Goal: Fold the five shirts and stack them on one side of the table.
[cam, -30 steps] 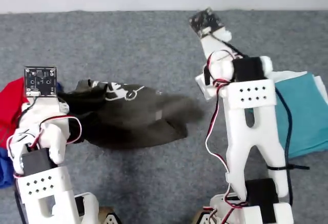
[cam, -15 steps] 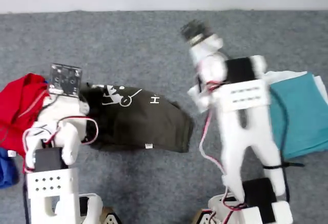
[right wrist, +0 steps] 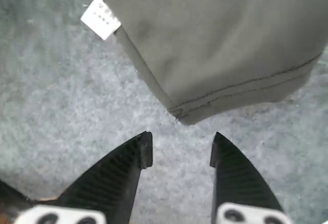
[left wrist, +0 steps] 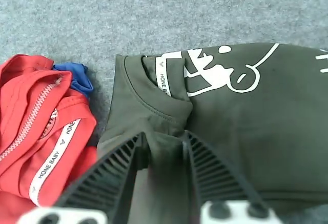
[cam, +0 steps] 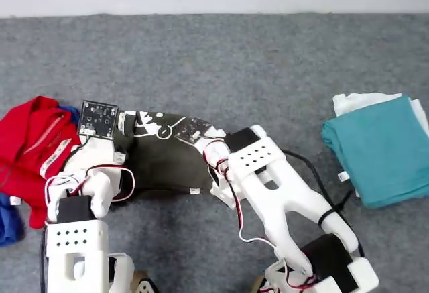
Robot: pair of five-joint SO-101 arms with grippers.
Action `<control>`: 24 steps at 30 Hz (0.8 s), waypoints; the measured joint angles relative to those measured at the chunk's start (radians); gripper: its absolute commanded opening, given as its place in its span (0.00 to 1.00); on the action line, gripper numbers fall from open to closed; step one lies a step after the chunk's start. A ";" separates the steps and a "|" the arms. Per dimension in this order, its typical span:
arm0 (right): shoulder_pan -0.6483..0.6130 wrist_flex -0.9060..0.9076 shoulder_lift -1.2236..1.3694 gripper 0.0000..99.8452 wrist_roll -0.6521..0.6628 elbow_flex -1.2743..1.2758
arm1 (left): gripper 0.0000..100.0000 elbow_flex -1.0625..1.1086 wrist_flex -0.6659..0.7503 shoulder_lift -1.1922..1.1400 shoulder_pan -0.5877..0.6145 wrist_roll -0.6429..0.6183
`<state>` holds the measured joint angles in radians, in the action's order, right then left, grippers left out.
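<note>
A dark olive shirt (cam: 161, 162) with a white print lies left of centre, bunched into a rough rectangle. My left gripper (left wrist: 163, 142) is opening around a fold of this shirt (left wrist: 246, 126) just below its collar (left wrist: 154, 88). The right arm (cam: 258, 162) lies across the shirt's right end. In its wrist view, my right gripper (right wrist: 182, 138) stands open over the grey mat, a little off the shirt's hem corner (right wrist: 179, 115) and touching nothing. A white label (right wrist: 101, 9) hangs at the shirt's edge.
A crumpled red shirt (cam: 33, 142) lies at the left edge with a blue one (cam: 8, 220) partly under it. A folded teal shirt (cam: 379, 149) rests on a white one (cam: 362, 100) at the right. Grey mat (cam: 221, 58) covers the table.
The right arm swung from the far middle down and left to the shirt's right end. The left arm moved right with the shirt, which stayed bunched.
</note>
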<state>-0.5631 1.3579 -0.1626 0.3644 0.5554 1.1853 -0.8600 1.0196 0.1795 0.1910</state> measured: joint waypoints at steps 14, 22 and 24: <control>0.000 -0.416 0.000 0.01 -0.002 0.270 | 0.12 0.000 0.000 0.000 0.000 0.000; 0.008 -0.442 0.000 0.01 -0.002 0.279 | 0.12 0.000 0.000 0.000 0.000 0.000; 0.035 -0.427 0.000 0.01 -0.002 0.262 | 0.12 0.000 0.000 0.000 0.000 0.000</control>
<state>-0.5278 0.9314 -0.1626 0.3629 0.8178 1.1853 -0.8600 1.0196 0.1795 0.1910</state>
